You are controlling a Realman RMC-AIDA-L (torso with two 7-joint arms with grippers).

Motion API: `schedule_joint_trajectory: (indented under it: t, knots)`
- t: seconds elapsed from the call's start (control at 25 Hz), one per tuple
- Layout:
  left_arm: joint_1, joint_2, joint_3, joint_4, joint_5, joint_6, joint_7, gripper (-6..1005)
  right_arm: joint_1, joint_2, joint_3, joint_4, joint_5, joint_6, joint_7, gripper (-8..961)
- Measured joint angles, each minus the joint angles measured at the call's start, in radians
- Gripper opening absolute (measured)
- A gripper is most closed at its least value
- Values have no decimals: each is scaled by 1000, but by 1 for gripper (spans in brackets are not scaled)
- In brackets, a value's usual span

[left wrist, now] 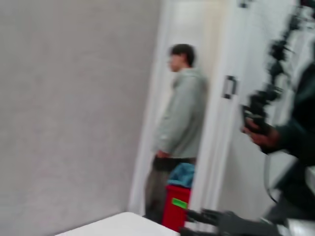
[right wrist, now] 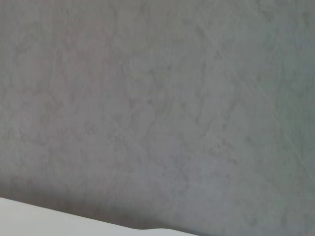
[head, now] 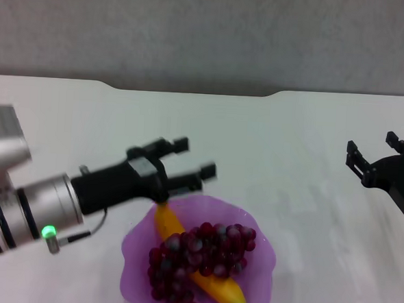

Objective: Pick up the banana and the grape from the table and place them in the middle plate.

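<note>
The banana point(head: 215, 287) lies in the middle plate point(head: 259, 232), a light purple wavy-rimmed bowl at the near centre of the white table point(head: 257, 141). The grape bunch point(head: 195, 257) lies across the banana inside the plate. My left gripper point(head: 195, 158) is open and empty, held above the plate's far left rim. My right gripper point(head: 382, 150) is open and empty, off to the right, well clear of the plate. In the left wrist view, the right gripper point(left wrist: 206, 219) shows at the bottom edge.
A dark notch point(head: 192, 90) cuts the table's far edge, with a grey wall behind. The left wrist view shows a person point(left wrist: 182, 128) standing by a doorway and a red bin point(left wrist: 176, 206). The right wrist view shows only grey wall and a strip of table point(right wrist: 49, 221).
</note>
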Motion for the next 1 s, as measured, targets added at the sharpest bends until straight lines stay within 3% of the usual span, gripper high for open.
schedule_joint_trajectory:
  t: [0.08,0.28,0.4,0.52,0.64,0.76,1.0]
  knots:
    - [6,2,-38,21,12,-24,-87,882,0,0,0,0,0,0,0,787]
    - [12,1,-123,33,21,-83,-248,880,0,0,-1,0,-1,0,0,787]
    - [19,-2,-156,55,52,-137,-217,880,1,0,-2,-1,-1,1,0,787]
    - [45,-15,-178,68,16,-211,-50,880,3,0,-2,-1,-1,2,0,787]
    - [81,-23,-168,57,-113,-239,145,880,3,0,-2,-1,-1,2,0,787]
    - [108,-26,-112,9,-338,-210,422,879,5,0,-2,-1,-1,2,0,787]
    - [107,-29,144,-137,-899,-98,995,879,8,0,-2,0,-3,3,0,787]
